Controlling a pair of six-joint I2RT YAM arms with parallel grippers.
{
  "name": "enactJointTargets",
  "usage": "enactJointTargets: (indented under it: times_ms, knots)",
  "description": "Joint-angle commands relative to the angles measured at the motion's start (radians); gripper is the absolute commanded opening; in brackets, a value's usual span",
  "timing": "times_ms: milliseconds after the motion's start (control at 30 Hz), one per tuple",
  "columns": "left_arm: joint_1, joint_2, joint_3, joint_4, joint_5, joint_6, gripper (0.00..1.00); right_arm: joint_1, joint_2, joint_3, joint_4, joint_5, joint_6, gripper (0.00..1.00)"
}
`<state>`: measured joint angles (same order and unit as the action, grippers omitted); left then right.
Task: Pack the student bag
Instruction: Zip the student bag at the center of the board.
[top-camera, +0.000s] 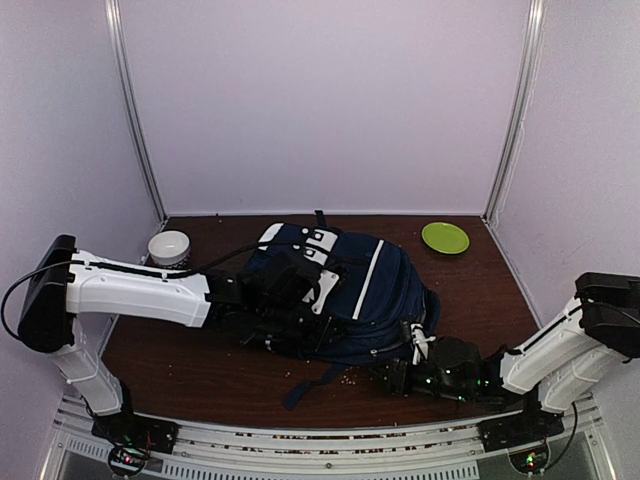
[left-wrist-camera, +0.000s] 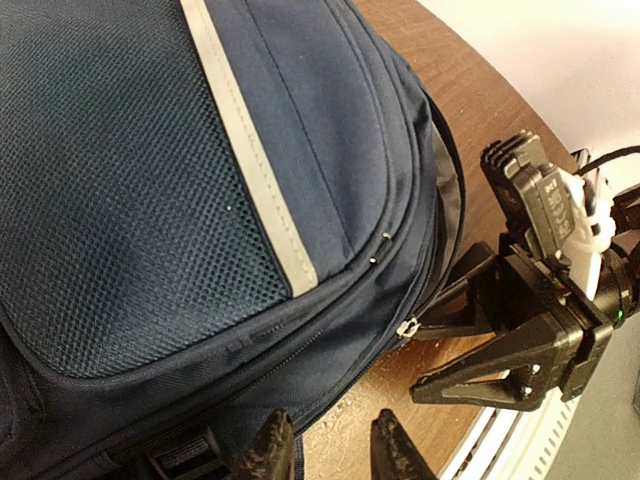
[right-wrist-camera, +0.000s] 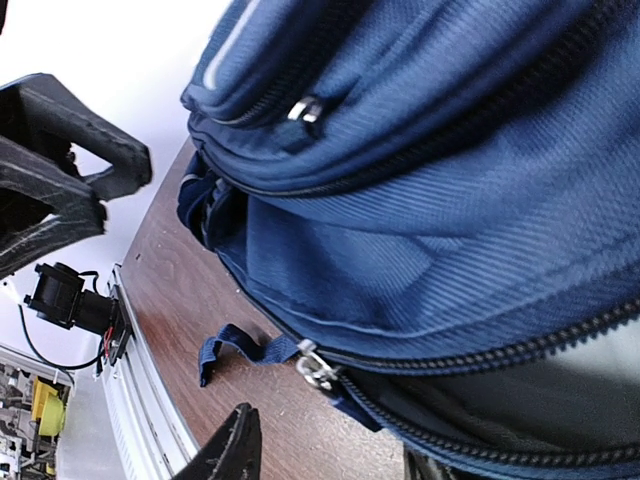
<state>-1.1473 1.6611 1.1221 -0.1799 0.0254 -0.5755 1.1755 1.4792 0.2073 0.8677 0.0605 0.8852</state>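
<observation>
Two arms close on the bag (top-camera: 370, 290), which lies flat mid-table, its long axis slanting from far centre to the near right corner. The left gripper (left-wrist-camera: 330, 452) hangs over the bag's left flank; its fingers stand apart with only bare table (left-wrist-camera: 345, 420) showing between them, so it grips nothing. The right gripper (left-wrist-camera: 422, 362) sits low at the bag's near right end, its fingers likewise spread and empty.

What matters, I'd say, is the zip pull (right-wrist-camera: 315, 370) on the main opening. It lies just ahead of the right fingers, about level with the gap between them, with a bag strap trailing onto the wood. The zip track runs along the bag's edge away from that gripper, and a sliver of grey lining (right-wrist-camera: 600, 370) shows where the teeth have parted. The right arm is plainly the nearer to the pull; the left is placed to steady the bag.

A bowl (top-camera: 169, 247) and a plate (top-camera: 445, 237) sit well apart at the far edge.
</observation>
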Motion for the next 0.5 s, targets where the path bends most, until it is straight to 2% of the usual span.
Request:
enactJointTargets:
  times_ms: [0, 167, 467]
  knots:
    - [-0.005, 0.015, 0.027, 0.039, 0.018, -0.008, 0.48, -0.005, 0.000, 0.014, 0.040, 0.011, -0.014, 0.50]
    - [-0.004, 0.024, 0.035, 0.032, 0.019, -0.007, 0.48, -0.010, 0.000, 0.026, 0.012, 0.028, -0.016, 0.49]
    - [-0.005, 0.032, 0.047, 0.015, 0.020, 0.000, 0.47, -0.016, 0.003, 0.056, -0.012, 0.026, -0.029, 0.38]
